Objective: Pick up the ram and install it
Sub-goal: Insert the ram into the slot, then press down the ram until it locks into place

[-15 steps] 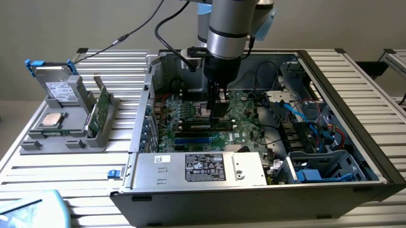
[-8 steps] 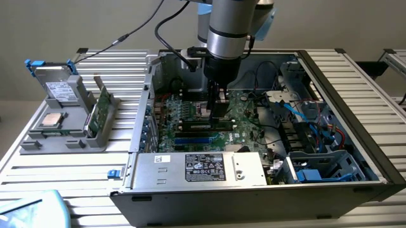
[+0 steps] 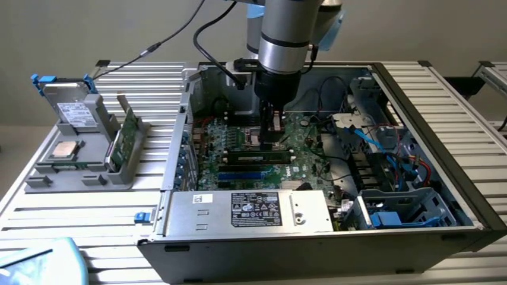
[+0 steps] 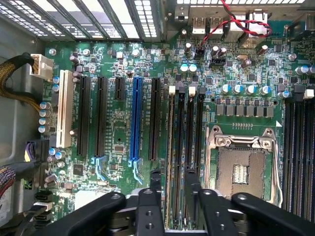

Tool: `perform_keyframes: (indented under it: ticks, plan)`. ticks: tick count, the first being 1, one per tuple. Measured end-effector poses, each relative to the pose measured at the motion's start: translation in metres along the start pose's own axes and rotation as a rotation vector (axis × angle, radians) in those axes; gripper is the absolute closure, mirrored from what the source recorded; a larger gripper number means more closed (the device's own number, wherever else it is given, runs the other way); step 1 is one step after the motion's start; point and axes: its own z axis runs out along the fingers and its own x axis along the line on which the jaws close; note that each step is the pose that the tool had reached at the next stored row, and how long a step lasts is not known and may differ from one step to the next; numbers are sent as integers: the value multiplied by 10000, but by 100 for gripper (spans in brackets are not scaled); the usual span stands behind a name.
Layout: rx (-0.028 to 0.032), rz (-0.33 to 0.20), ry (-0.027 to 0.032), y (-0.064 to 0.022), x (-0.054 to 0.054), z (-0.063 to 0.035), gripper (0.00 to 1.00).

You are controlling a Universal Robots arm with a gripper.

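The ram (image 3: 257, 158) is a long dark-green stick with a white label. It stands lengthwise in a slot on the motherboard (image 3: 309, 169) inside the open computer case. My gripper (image 3: 273, 141) hangs straight down over the board, just behind the ram's middle. In the wrist view the ram (image 4: 174, 157) shows edge-on as a thin strip in the first of several parallel memory slots. My gripper (image 4: 173, 183) straddles that strip. The black fingers (image 4: 155, 184) stand apart, with a gap to the stick on each side. Nothing is gripped.
The CPU socket (image 4: 241, 169) lies beside the memory slots, and the expansion slots (image 4: 135, 118) lie on the other side. The power supply (image 3: 249, 211) sits at the case front, and cables and a drive cage (image 3: 396, 208) are on the exterior view's right. A grey holder (image 3: 79, 154) with green boards stands outside the case, on the exterior view's left.
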Motion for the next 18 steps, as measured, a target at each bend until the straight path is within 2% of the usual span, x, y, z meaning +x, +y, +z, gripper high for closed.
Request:
perform_keyframes:
  ticks: [1, 2, 4, 6, 18]
  plan:
    - [0, 0, 1, 0, 0, 0, 75]
    - [0, 0, 0, 0, 0, 0, 75]
    - [0, 0, 0, 0, 0, 0, 87]
    - [0, 0, 0, 0, 0, 0, 89]
    - [0, 0, 0, 0, 0, 0, 89]
